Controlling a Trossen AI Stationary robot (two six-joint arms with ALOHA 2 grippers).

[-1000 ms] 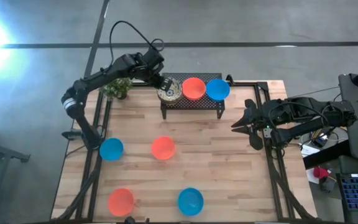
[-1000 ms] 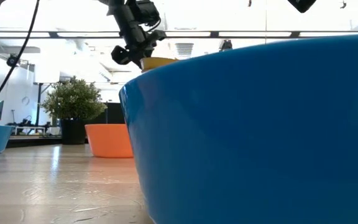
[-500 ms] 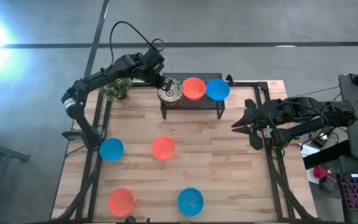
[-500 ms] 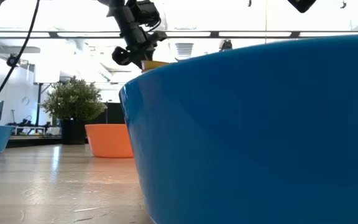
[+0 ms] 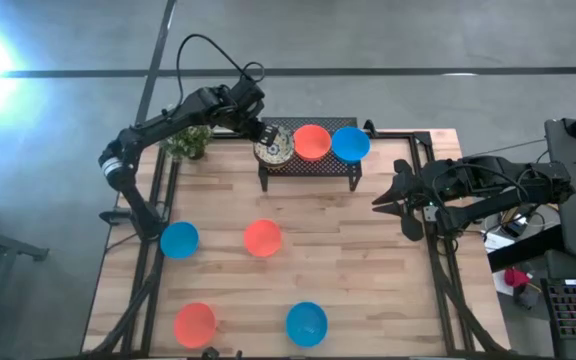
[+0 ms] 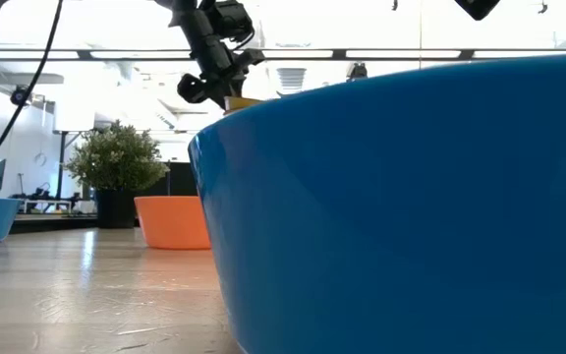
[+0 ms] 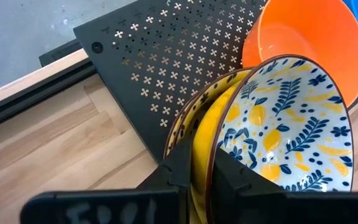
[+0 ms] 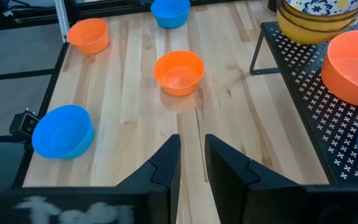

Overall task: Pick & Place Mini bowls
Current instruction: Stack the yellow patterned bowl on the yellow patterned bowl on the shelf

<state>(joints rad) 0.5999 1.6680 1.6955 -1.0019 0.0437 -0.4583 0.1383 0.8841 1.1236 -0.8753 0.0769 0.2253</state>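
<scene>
Left claw (image 7: 199, 171) clamping patterned bowl's (image 7: 284, 127) rim

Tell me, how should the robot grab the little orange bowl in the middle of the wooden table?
Probably by its rim. The small round orange bowl sits upright and open on the wooden table, with bare wood all around, so a gripper could come straight down and pinch the thin wall, one finger inside, one outside. The left gripper already grips a patterned cream bowl that way.
</scene>
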